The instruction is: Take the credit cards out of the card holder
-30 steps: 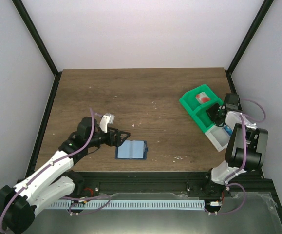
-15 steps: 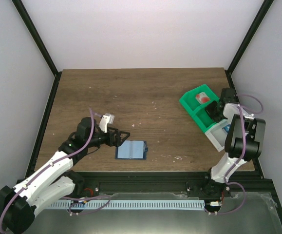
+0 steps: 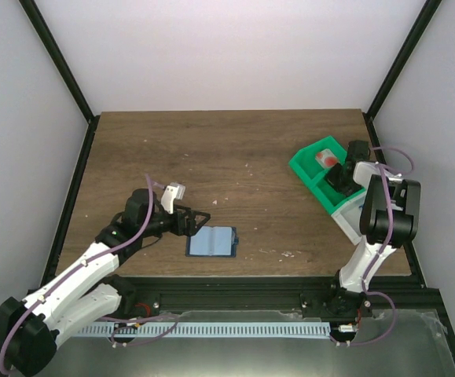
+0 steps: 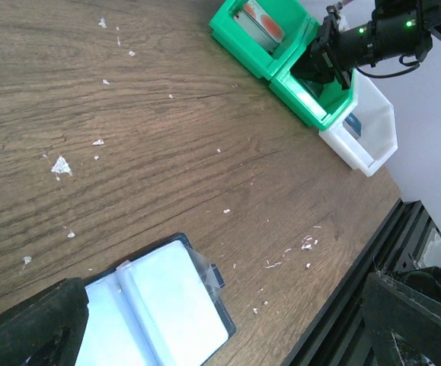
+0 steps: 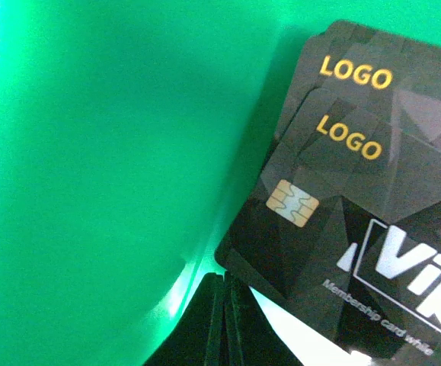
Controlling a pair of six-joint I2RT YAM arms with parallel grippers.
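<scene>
The card holder (image 3: 212, 242) lies open on the table, pale blue inner panels up; it also shows in the left wrist view (image 4: 159, 305), with clear film and a small dark tab at its right edge. My left gripper (image 3: 193, 222) is open, at the holder's left edge, its jaws wide apart (image 4: 220, 339). My right gripper (image 3: 340, 178) is down in the green bin's (image 3: 302, 165) near compartment, shut and empty (image 5: 222, 305). Several dark grey credit cards (image 5: 357, 191) lie flat there just past its tip. A red-pink card (image 3: 327, 159) lies in the far compartment.
A white bin (image 3: 345, 222) adjoins the green bin on its near side; a blue card (image 4: 352, 122) lies in it. Small white scraps dot the wood. The black frame rail runs along the table's near edge.
My right gripper has moved down into the green bin's near compartment. The left arm and the card holder have not moved.
</scene>
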